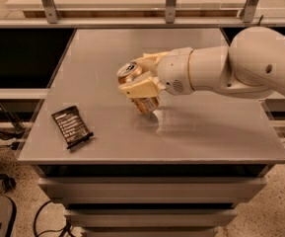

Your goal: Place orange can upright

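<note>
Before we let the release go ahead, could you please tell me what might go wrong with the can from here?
1. The shiny copper-orange metal drink can is tilted in the cream two-finger gripper, which is shut on it above the middle of the grey table. Released at this angle, it would probably topple and roll.
2. Its lower edge looks close to the tabletop, so lowering before righting it may scrape or jam it.

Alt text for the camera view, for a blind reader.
The gripper clamps the orange can, tilted, low over the middle of a grey table. A black snack packet lies flat near the table's front left corner.
</note>
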You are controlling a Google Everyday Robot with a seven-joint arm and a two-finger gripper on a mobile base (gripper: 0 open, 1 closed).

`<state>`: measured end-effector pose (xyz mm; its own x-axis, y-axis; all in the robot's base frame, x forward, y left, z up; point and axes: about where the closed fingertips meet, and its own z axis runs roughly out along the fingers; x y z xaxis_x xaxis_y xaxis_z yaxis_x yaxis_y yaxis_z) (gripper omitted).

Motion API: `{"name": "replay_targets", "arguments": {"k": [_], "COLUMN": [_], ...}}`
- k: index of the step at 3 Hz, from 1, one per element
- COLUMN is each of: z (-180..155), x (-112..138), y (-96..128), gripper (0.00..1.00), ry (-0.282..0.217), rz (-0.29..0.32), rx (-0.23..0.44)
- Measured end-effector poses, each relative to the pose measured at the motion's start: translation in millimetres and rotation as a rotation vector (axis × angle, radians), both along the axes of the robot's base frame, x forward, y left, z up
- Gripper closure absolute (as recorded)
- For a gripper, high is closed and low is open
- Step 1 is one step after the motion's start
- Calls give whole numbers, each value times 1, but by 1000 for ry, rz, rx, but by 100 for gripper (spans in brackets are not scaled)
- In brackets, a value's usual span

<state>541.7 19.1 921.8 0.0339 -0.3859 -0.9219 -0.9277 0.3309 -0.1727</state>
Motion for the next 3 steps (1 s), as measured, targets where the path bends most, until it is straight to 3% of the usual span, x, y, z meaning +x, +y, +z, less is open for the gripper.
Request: {"name": "replay_targets", "arguments": {"k": [3], "z": [5], "x": [11], "y": [3], "gripper": [100], "ry": [-113], "rz": [25], "rx": [160]}}
